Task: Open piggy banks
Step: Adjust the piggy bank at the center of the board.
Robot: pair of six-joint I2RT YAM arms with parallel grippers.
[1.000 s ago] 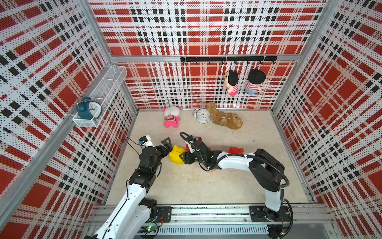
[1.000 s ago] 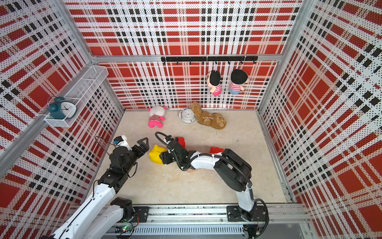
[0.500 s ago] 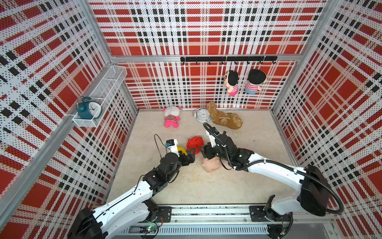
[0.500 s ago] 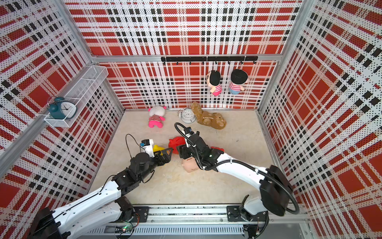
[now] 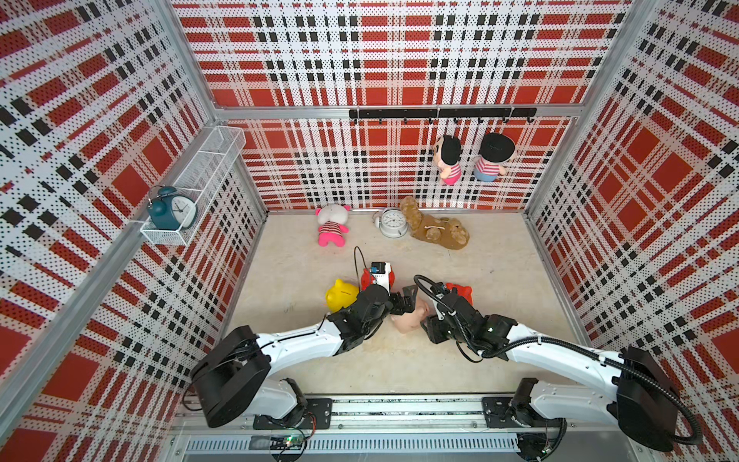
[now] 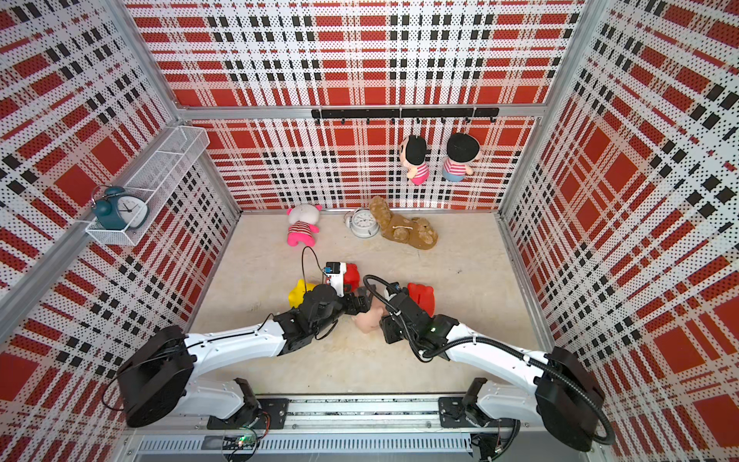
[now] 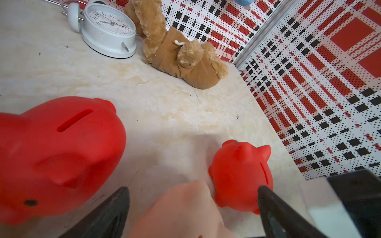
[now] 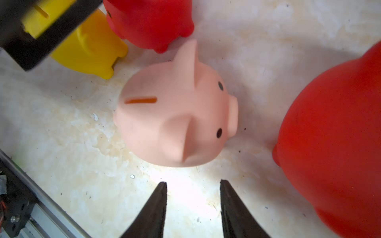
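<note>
Since half a second back, the left arm has reached across from beside the yellow pig (image 5: 340,295) to the pale pink pig (image 5: 407,321). The right gripper (image 8: 193,182) has drawn back off that pig toward its own side. The pale pink pig itself sits where it was on the table (image 5: 400,372).

On the left gripper (image 7: 192,188), the fingers (image 7: 107,212) are spread wide. In the left wrist view the pink body rises between them. Cannot tell whether either finger touches it.

On the right gripper, the fingers (image 8: 152,210) stand moderately apart with only bare table between them. The pale pink pig is just ahead of the tips, its coin slot, both eyes and snout turned to the right wrist camera.

The pigs cluster mid-table:
- the yellow pig is on the left-arm side
- one red pig (image 5: 390,276) is just behind the left wrist
- a second red pig (image 5: 462,292) is beside the right wrist
- the pale pink pig is nearest the rail, between the two grippers

Along the back wall are a striped plush (image 5: 332,228), a white alarm clock (image 5: 394,224) and, just beside it, a brown plush dog (image 5: 438,232).
</note>
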